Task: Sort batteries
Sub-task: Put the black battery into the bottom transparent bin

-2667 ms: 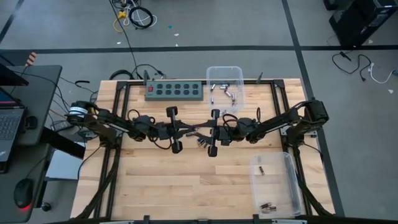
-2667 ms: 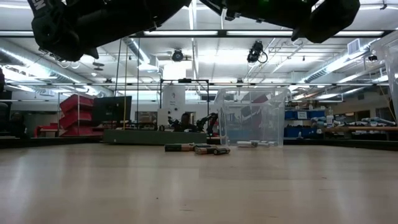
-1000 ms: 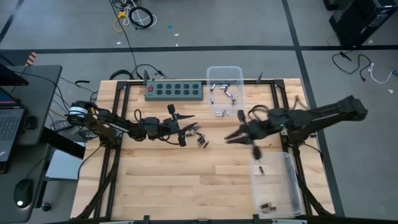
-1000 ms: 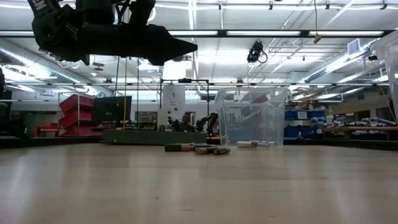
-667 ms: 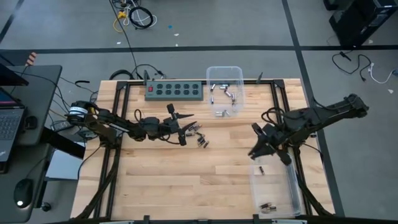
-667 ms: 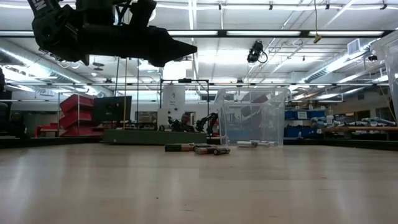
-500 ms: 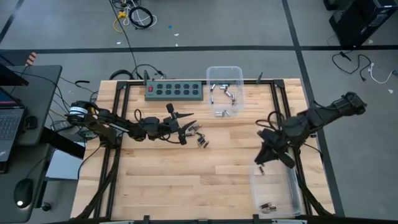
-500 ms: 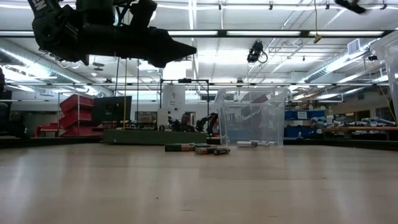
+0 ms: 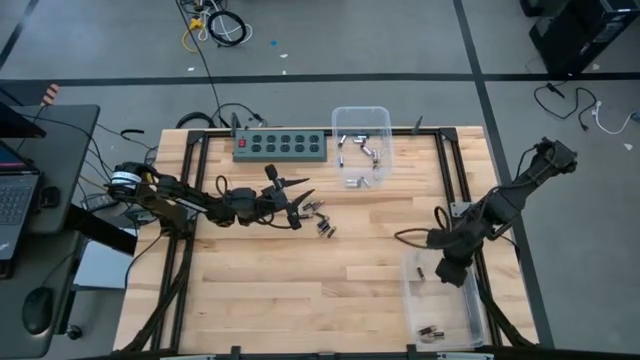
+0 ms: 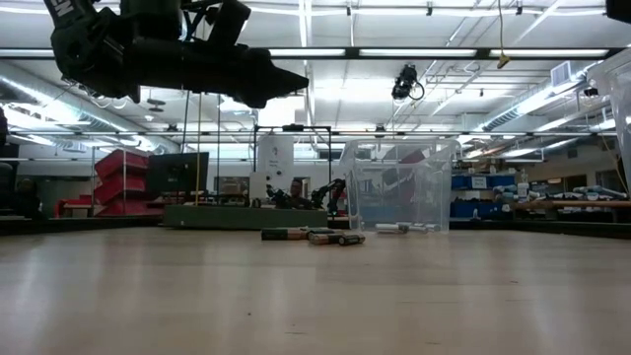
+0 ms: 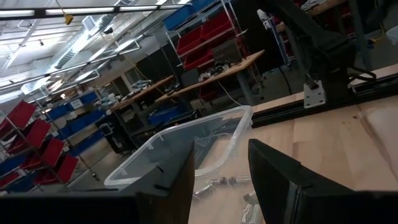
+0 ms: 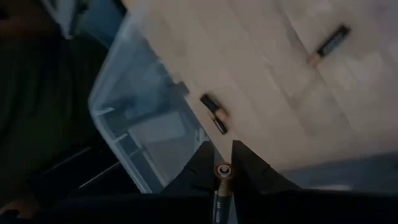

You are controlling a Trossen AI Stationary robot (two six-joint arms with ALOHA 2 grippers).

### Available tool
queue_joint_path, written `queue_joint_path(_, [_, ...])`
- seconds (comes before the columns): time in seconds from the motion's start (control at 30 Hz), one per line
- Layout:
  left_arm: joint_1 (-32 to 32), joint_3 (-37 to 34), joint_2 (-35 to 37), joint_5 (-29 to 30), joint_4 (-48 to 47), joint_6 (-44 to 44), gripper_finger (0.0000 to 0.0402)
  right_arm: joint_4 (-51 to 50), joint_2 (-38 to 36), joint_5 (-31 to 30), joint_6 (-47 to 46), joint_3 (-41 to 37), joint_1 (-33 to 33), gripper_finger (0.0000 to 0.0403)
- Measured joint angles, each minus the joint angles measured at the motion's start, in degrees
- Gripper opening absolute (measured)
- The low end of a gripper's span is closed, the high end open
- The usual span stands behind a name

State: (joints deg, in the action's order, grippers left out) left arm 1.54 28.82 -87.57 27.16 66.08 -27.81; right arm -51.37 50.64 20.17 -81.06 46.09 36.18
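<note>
sitting at the near right edge of the tabletop (image 9: 300,290), a long clear bin (image 9: 445,298) held a few dark batteries: a small cluster (image 9: 431,333) at its near end and a single cell (image 9: 421,270) at its far end. the right end effector (image 9: 447,270) hung over that bin's far end, clenched on a dark battery (image 12: 220,186) with a gold-coloured tip, gripped between its two fingers (image 12: 200,168). a second earlier this end effector had been out over the middle of the tabletop, pointing left; it had since swung back and to the right, above the bin.

farther in, a loose group of batteries (image 9: 322,218) lay on the bare wood left of centre. the left end effector (image 9: 298,201) hovered just beside them, raised off the surface, its jaws spread and holding nothing; it had stayed in the same place over that second.

at the far edge stood a second clear bin (image 9: 362,130) with several silvery batteries (image 9: 358,148) inside, and two more cells (image 9: 357,183) rested inside at its near end. beside that bin sat a green power strip (image 9: 281,146).
</note>
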Motion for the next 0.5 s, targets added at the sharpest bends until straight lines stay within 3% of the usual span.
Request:
queue_joint_path(0.17, [0.0,0.0,0.0,0.0,0.0,0.0,0.0149,0.0,3.4,0.4,-4.6,0.0,2.2,0.0024])
queue_joint_path(0.5, [0.0,0.0,0.0,0.0,-0.6,0.0,0.0149,0.8,5.1,2.0,-8.0,0.0,2.5,0.0095])
